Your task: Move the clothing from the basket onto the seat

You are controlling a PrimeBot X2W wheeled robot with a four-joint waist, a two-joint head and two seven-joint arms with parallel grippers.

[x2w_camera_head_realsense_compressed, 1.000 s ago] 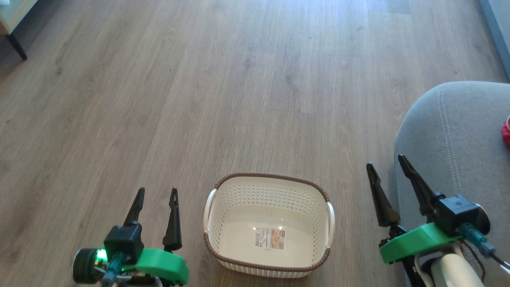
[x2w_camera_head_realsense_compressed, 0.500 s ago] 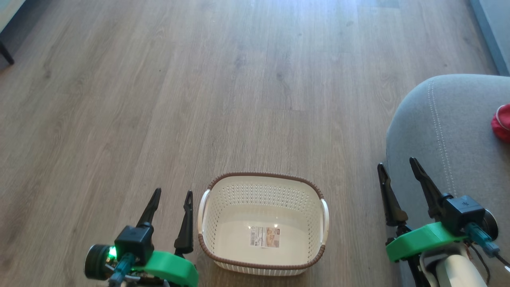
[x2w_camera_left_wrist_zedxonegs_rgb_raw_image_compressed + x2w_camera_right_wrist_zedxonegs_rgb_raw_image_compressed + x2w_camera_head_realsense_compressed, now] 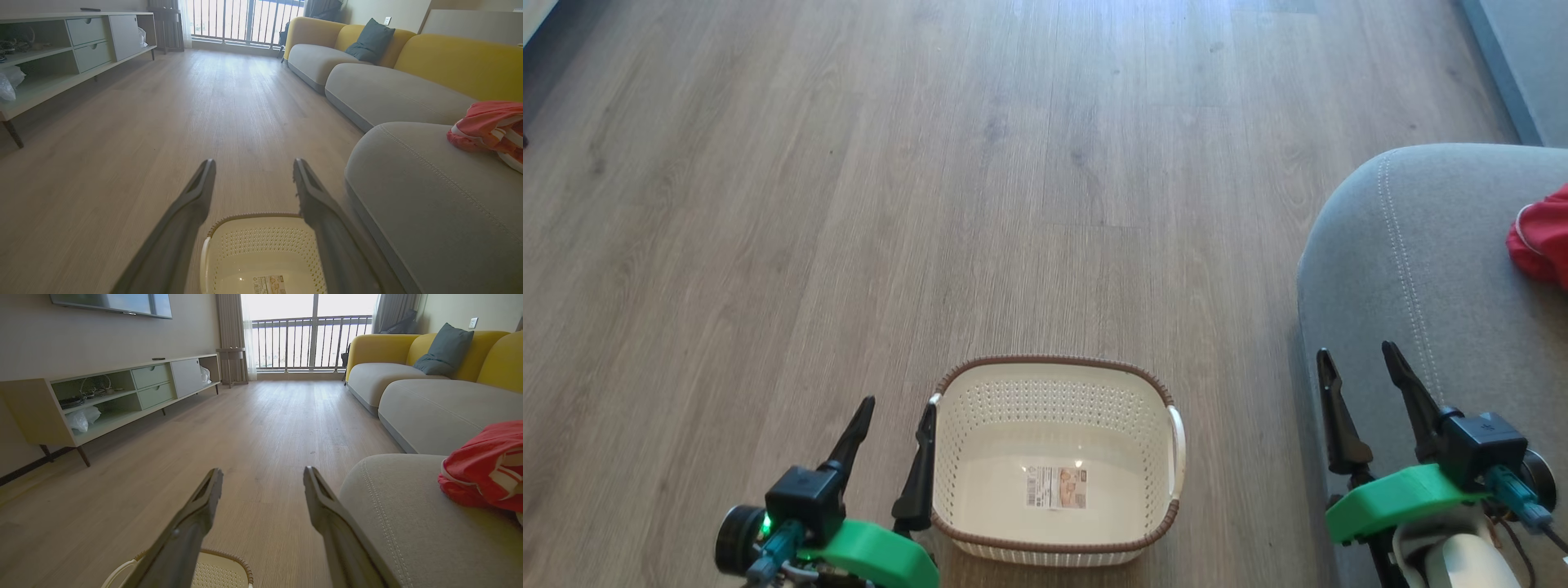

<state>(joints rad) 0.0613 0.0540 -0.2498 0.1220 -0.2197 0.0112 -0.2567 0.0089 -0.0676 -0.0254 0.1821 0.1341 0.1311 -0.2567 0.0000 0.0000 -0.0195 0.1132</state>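
Observation:
The cream basket (image 3: pixel 964 441) with a brown rim stands on the wood floor, holding nothing but a label sticker on its bottom; its rim (image 3: pixel 253 215) also shows in the left wrist view. Red clothing (image 3: pixel 1539 241) with white trim lies on the grey seat (image 3: pixel 1421 278) at the right, also seen as clothing (image 3: pixel 486 465) on the seat (image 3: pixel 408 514). My left gripper (image 3: pixel 897 402) is open beside the basket's left handle. Over the seat's front edge my right gripper (image 3: pixel 1357 353) is open and holds nothing.
Wood floor (image 3: pixel 931 180) stretches ahead. A low TV cabinet (image 3: pixel 102 400) runs along the left wall. More grey and yellow sofa sections (image 3: pixel 367 81) with a dark cushion (image 3: pixel 369 38) line the right side, and a balcony window is at the far end.
The head view has shifted, showing more of the seat and clothing. Both grippers stay open; the left gripper now shows closer to the basket's left side.

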